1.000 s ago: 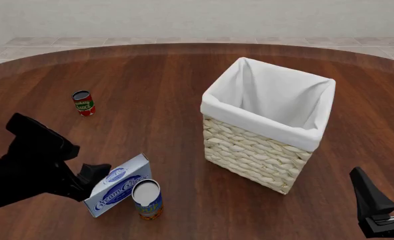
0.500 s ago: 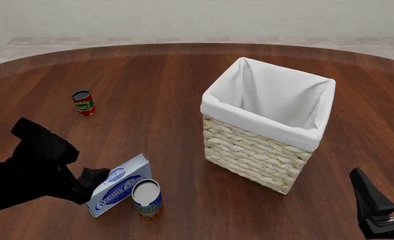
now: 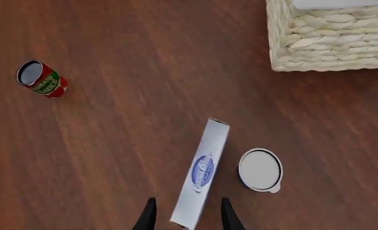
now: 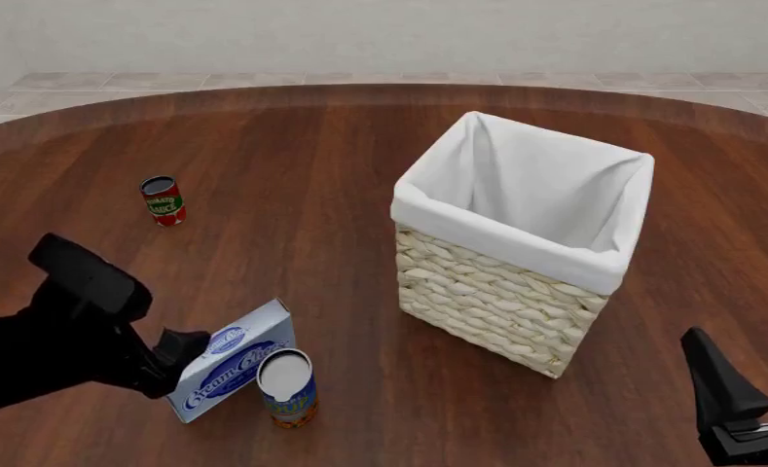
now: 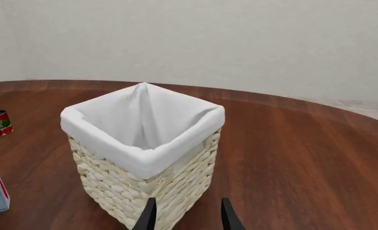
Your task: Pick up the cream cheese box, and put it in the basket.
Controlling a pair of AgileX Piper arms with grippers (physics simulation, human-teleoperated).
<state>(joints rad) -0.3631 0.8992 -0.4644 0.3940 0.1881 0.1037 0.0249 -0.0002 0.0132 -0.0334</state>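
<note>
The cream cheese box [image 4: 235, 358] lies on the table at the front left, pale with a blue oval logo. In the left wrist view the box [image 3: 201, 171] runs away from the camera, and my left gripper [image 3: 187, 216] is open with a finger on each side of its near end, a gap showing on both sides. In the front view the left gripper [image 4: 189, 346] sits at the box's left end. The basket [image 4: 488, 292] stands right of centre, wicker with a white liner. My right gripper [image 4: 742, 362] is open and empty at the front right, and in its wrist view [image 5: 187, 215] it faces the basket [image 5: 169, 187].
A blue-orange can with a white top [image 4: 287, 387] stands right beside the box, on its right. A small red can [image 4: 163, 199] stands at the far left. The table's curved far edge [image 4: 384, 89] runs across the back.
My left arm has sunk a little and shifted slightly right at the box's end. The box, the cans, the basket and the right arm have not moved.
</note>
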